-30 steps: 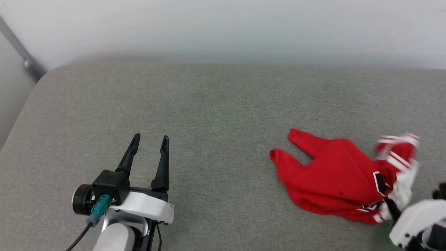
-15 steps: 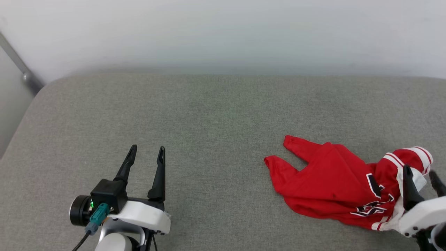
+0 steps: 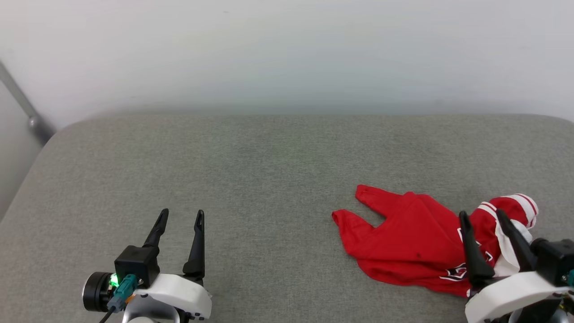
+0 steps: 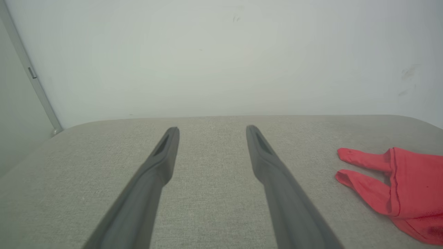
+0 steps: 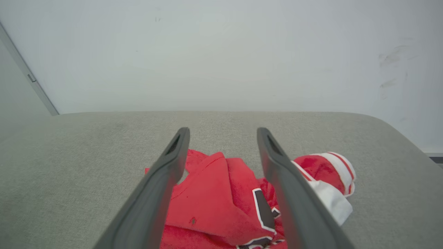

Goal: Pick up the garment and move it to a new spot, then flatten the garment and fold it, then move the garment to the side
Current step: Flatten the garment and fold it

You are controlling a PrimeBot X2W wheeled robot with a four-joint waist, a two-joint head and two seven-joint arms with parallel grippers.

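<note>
The garment (image 3: 412, 242), a red jersey with white striped sleeve trim and black lettering, lies crumpled on the grey cushion at the right. My right gripper (image 3: 483, 216) hovers open above its near right part, nothing between the fingers. In the right wrist view the garment (image 5: 221, 204) lies below and between the spread gripper (image 5: 223, 133) fingers, a striped sleeve (image 5: 334, 173) to their right. My left gripper (image 3: 180, 216) stands open at the lower left, far from the cloth. In the left wrist view that gripper (image 4: 211, 130) is open over bare cushion, with the garment (image 4: 408, 183) at the right edge.
The grey cushion (image 3: 251, 179) spreads wide to the left of the garment and ends at a pale wall (image 3: 287, 54) behind. A grey metal bar (image 3: 22, 107) slants down at the far left corner.
My right gripper has let go of the garment and opened; the cloth has dropped and settled flatter. The right gripper has risen and swung to the left. The head camera has tilted, shifting the whole picture down.
</note>
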